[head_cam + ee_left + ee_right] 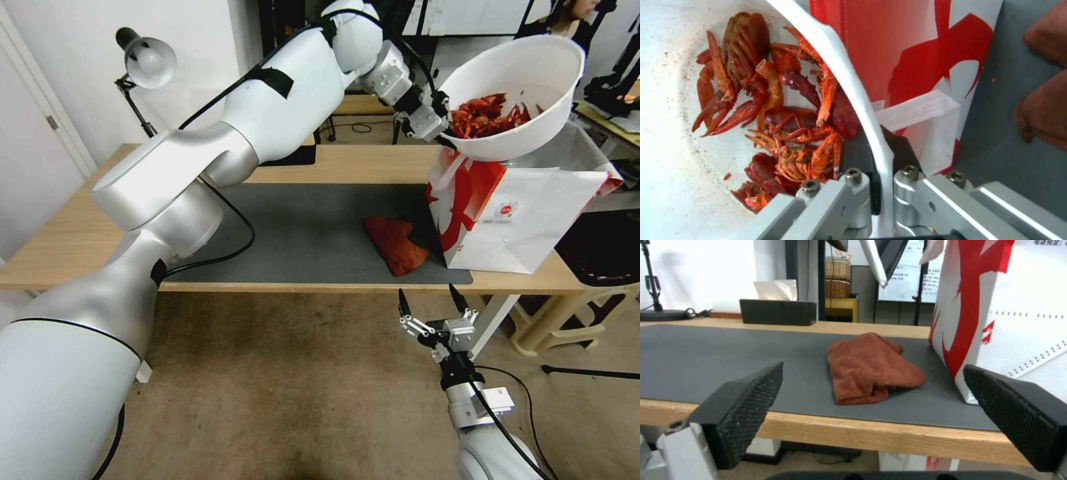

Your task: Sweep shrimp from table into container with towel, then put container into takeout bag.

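The left gripper (pixel 445 133) is raised over the far right part of the table (pixel 67 247), its 2 fingers (pixel 849 196) pinched tight on the thin rim of the container (pixel 533 73), one inside and one outside; the bowl tilts away from it to its right, the shrimp (pixel 490 115) heaped inside just beside the fingers, directly above the open takeout bag (pixel 533 220) standing below. The right gripper (pixel 433 303) hangs low off the table's near edge, jaws spread wide and holding nothing, with the towel (pixel 395 243) lying crumpled on the mat (pixel 300 227) just ahead of it, beside the bag
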### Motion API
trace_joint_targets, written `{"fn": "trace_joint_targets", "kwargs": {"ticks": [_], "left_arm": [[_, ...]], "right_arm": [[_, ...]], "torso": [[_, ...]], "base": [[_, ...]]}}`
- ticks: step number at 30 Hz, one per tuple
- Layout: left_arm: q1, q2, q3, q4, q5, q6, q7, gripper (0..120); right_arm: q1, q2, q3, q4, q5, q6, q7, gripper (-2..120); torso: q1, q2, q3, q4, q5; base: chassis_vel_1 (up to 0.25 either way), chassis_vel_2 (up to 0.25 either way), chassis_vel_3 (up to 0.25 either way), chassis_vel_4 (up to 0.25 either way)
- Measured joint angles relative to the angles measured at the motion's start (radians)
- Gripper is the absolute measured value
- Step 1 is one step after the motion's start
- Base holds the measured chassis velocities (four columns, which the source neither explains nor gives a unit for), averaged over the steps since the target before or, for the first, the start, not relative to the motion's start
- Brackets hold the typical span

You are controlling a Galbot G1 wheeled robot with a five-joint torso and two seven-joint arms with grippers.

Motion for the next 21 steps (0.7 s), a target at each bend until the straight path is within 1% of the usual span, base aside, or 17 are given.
{"fn": "trace_joint_targets", "kwargs": {"ticks": [5, 9, 13, 21], "left_arm": [[-0.011, 0.000, 0.000, 0.004, 0.000, 0.001, -0.004, 0], [-0.039, 0.000, -0.002, 0.018, -0.005, 0.003, -0.017, 0], [-0.052, 0.000, -0.003, 0.020, -0.015, 0.003, -0.033, 0], [-0.051, 0.000, 0.005, 0.019, -0.021, 0.005, -0.069, 0]], "right_arm": [[0.001, 0.001, 0.000, 0.000, 0.000, 0.000, 0.001, 100], [0.001, 0.003, -0.002, 0.000, 0.000, 0.000, 0.001, 100], [0.000, 0.004, -0.003, 0.000, -0.001, 0.000, 0.002, 100], [-0.004, 0.004, -0.002, 0.006, -0.003, 0.000, 0.002, 100]], "torso": [[0.000, 0.000, 0.000, 0.0000, 0.0000], [0.000, 0.000, 0.000, 0.0000, 0.0000], [0.000, 0.000, 0.000, 0.0000, 0.0000], [0.000, 0.000, 0.000, 0.0000, 0.0000]], "base": [[0.000, 0.000, 0.000, 0.000], [0.000, 0.000, 0.000, 0.000], [0.000, 0.000, 0.000, 0.000], [0.000, 0.000, 0.000, 0.000]]}}
